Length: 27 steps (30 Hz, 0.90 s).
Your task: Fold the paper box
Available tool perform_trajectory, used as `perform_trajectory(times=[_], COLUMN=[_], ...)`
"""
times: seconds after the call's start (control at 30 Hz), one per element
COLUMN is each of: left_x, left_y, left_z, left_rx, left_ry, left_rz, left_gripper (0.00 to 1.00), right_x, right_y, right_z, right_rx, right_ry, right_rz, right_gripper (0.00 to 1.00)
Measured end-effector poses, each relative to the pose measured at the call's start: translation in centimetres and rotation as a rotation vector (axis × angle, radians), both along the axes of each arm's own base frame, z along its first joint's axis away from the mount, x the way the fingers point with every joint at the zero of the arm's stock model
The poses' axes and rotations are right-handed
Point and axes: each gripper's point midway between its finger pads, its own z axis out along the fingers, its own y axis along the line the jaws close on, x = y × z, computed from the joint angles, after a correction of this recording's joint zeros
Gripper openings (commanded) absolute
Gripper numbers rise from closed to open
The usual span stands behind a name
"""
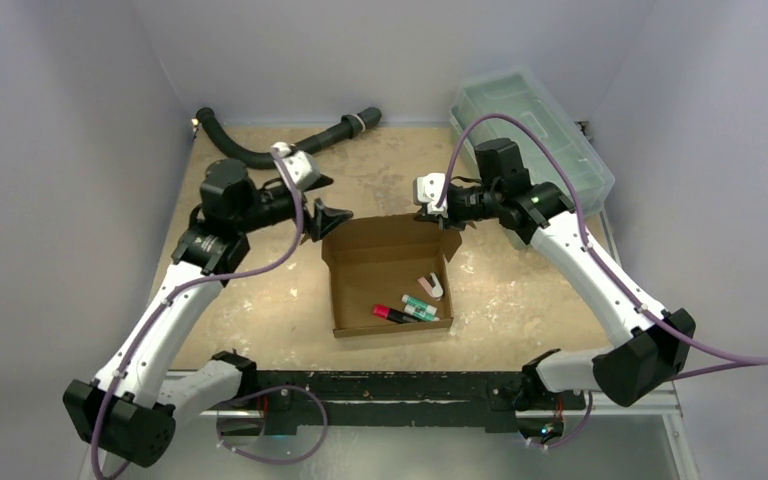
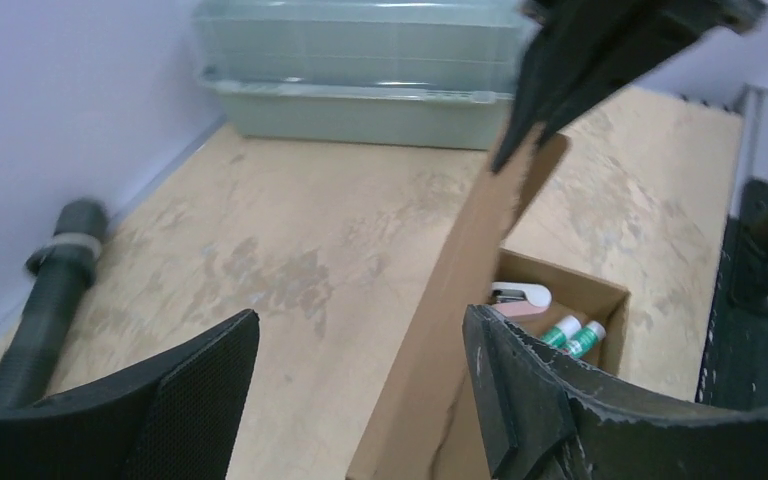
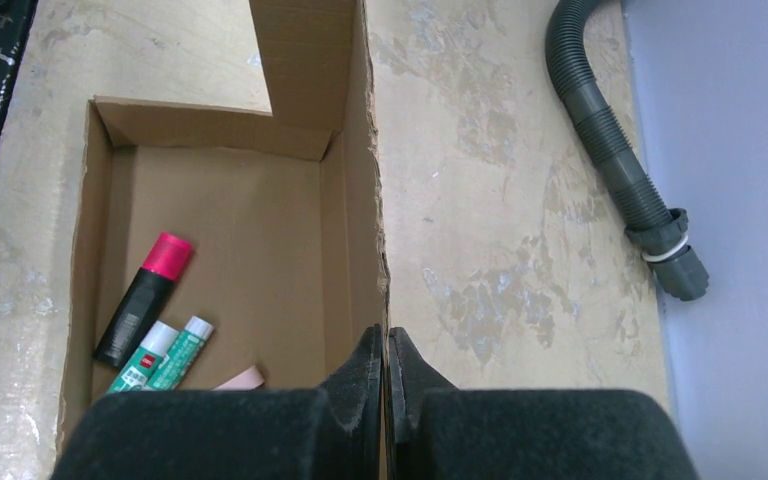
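Pinching the paper box (image 3: 230,230) flap: right end effector (image 3: 387,350).

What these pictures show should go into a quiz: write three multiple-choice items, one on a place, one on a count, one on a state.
1. Where does the greenish plastic bin stand?
A. At the far right corner of the table
B. Inside the paper box
C. At the near edge of the table

2. How many green-and-white tubes lie in the paper box?
A. One
B. Two
C. Four

3. How is the right gripper?
A. Wide open
B. Shut on a cardboard edge of the paper box
C. Shut on one of the tubes

Answers:
1 A, since the top view shows the bin at the far right, beyond the right arm.
2 B, since the right wrist view shows two side by side next to a red-capped marker.
3 B, since its fingertips meet on the upright cardboard edge.
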Motion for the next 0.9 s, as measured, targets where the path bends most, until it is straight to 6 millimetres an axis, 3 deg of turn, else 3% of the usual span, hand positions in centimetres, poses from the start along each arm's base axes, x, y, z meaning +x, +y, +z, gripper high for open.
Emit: perform_trajectory(times=[0.2,0.33,0.77,0.9], left_x=[-2.2,-2.0,-2.1,-2.0], left_y=[-5.5,-5.9,-7.4,-7.3], left_z=[0.5,0.3,-3.4,-4.1], left_rx=[0.134,0.189,0.341,0.370], left_ry=[-0.157,-0.213,-0.200,-0.190], left_rz=[-0.223,-0.247,-0.303,-0.297], left_gripper=[0.65,0.49,0.21,0.08], right_x=[0.0,0.1,0.6,0.5], right_y=[0.0,0.1,0.4,0.5], right_z=[0.0,0.0,0.0,-0.1], right_rx=[0.000,0.000,0.000,0.003], right_ry=[0.002,0.003,0.011,0.014], right_rz=[0.000,-0.001,0.001,0.006], right_gripper=[0.03,0.04,0.04,0.04])
